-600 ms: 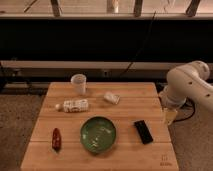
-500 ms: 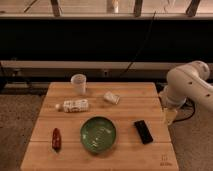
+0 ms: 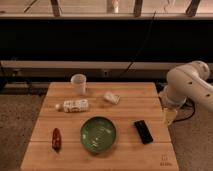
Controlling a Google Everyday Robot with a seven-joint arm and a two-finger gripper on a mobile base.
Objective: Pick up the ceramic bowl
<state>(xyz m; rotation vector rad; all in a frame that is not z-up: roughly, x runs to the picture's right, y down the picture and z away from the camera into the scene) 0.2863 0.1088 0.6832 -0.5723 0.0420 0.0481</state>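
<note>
The ceramic bowl (image 3: pixel 98 133) is round, shallow and glossy green with pale streaks inside. It sits upright on the wooden table (image 3: pixel 125 156), near the front middle. My gripper (image 3: pixel 170 116) hangs beside the table's right edge, below the white arm (image 3: pixel 192 87). It is well to the right of the bowl and apart from it.
A white cup (image 3: pixel 78 83) stands at the back left. A white bottle (image 3: pixel 73 105) lies on its side behind the bowl. A small white packet (image 3: pixel 111 97) lies at the back middle. A black phone-like slab (image 3: pixel 144 131) lies right of the bowl. A red item (image 3: pixel 56 138) lies at the front left.
</note>
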